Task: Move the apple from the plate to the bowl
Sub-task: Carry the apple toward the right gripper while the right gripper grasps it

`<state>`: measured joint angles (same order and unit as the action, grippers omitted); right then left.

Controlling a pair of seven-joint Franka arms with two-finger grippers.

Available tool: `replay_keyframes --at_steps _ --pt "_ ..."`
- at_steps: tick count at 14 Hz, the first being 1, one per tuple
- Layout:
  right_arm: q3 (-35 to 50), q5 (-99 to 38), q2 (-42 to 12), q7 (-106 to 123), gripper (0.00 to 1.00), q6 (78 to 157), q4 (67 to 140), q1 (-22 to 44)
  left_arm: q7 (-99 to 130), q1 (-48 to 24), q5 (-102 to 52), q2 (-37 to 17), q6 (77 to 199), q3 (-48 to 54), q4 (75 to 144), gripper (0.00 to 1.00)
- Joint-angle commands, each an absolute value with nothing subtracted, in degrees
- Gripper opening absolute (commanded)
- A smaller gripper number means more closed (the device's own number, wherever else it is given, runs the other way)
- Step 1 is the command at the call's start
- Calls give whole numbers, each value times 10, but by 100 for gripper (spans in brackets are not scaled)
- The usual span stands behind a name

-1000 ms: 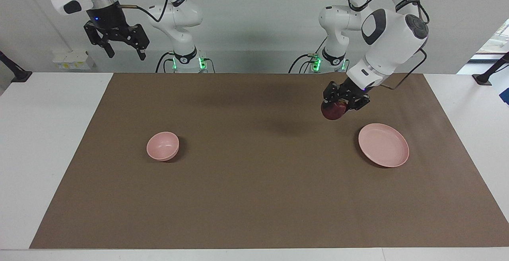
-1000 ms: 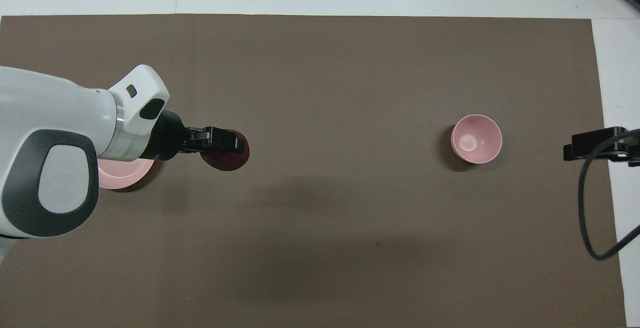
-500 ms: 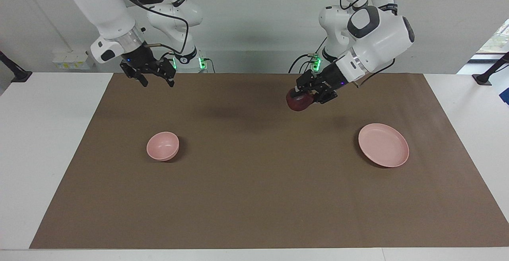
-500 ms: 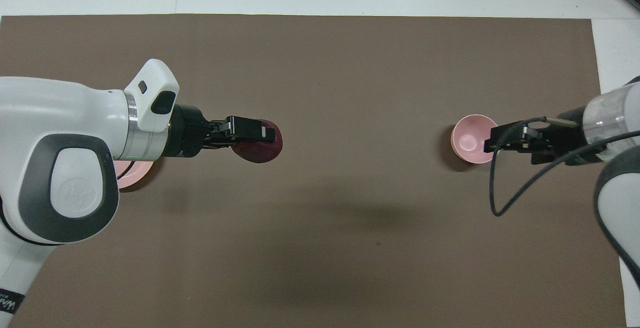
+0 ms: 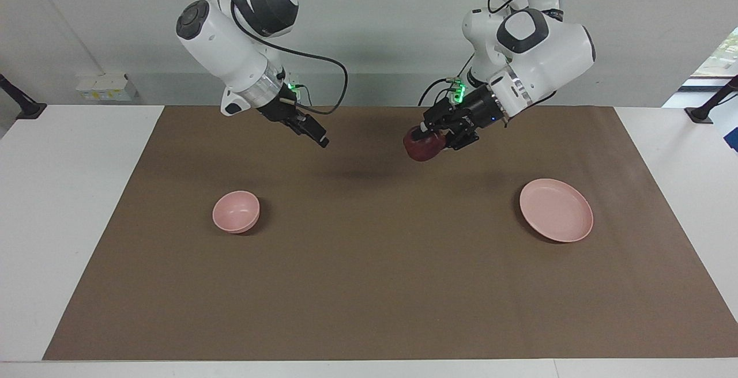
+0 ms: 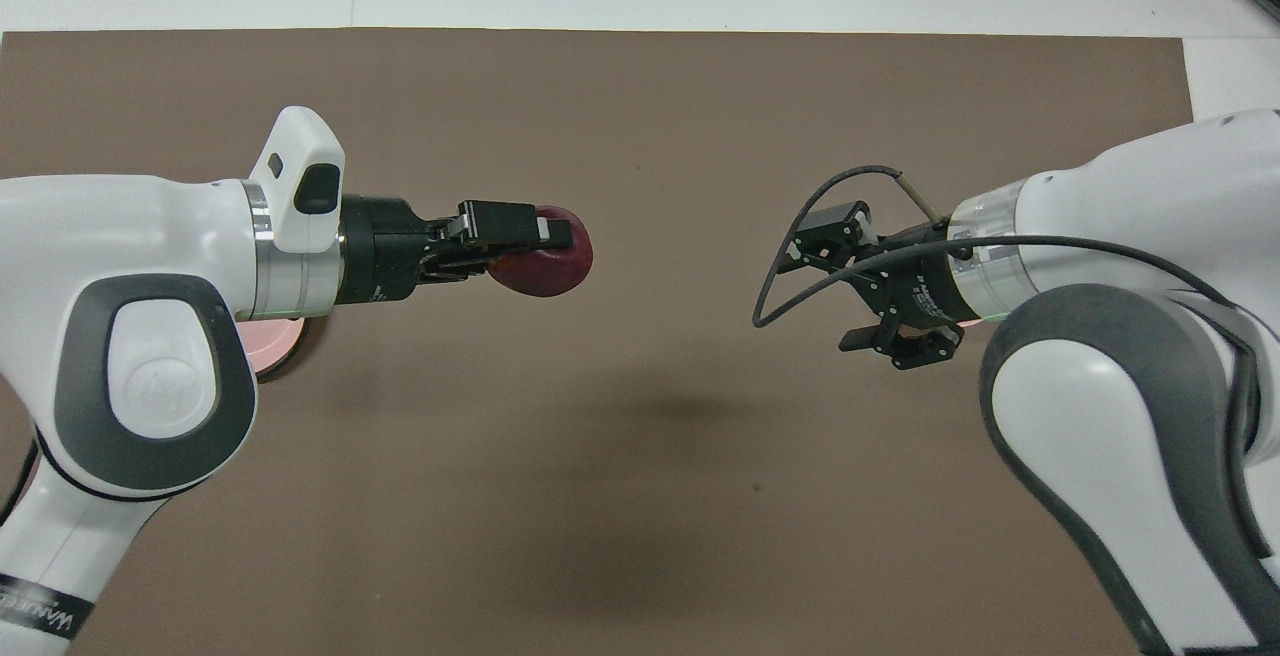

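Observation:
The dark red apple [image 5: 422, 146] [image 6: 553, 268] hangs in the air over the middle of the brown mat, with my left gripper [image 5: 428, 138] [image 6: 540, 248] shut on it. The pale pink plate [image 5: 556, 210] lies bare toward the left arm's end; in the overhead view only its rim [image 6: 278, 348] shows under the left arm. The small pink bowl [image 5: 236, 211] stands toward the right arm's end with nothing in it; the right arm hides it in the overhead view. My right gripper [image 5: 316, 131] [image 6: 838, 286] is open over the mat, facing the apple across a gap.
The brown mat [image 5: 369, 286] covers most of the white table [image 5: 63, 193]. A cable loop [image 6: 790, 266] hangs off the right wrist beside the gripper.
The left gripper has carried the apple from beside the plate toward the mat's middle. The right arm has swung down from its raised place to face the apple, staying open.

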<state>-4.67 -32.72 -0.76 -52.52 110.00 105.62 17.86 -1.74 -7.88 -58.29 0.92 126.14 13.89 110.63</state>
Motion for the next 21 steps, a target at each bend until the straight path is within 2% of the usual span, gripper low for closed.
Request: replay_keyframes --at_steps 1,4,8,13,21 --pt "-49 -432 -12 -626 100 1151 1061 176 -18 -81 -619 30 1316 156 1133 0" --pt "-47 -516 -41 -703 100 1190 1034 196 -23 -81 -650 32 1390 187 1137 0" --pt "-46 -540 -80 -789 100 1234 974 226 -22 -81 -657 36 1390 195 1143 0" --pt "-44 -543 -90 -795 100 1280 976 265 -22 -89 -657 45 1388 195 1152 0" --pt "-43 -541 -94 -805 100 1280 982 297 -19 -91 -657 46 1392 194 1154 0"
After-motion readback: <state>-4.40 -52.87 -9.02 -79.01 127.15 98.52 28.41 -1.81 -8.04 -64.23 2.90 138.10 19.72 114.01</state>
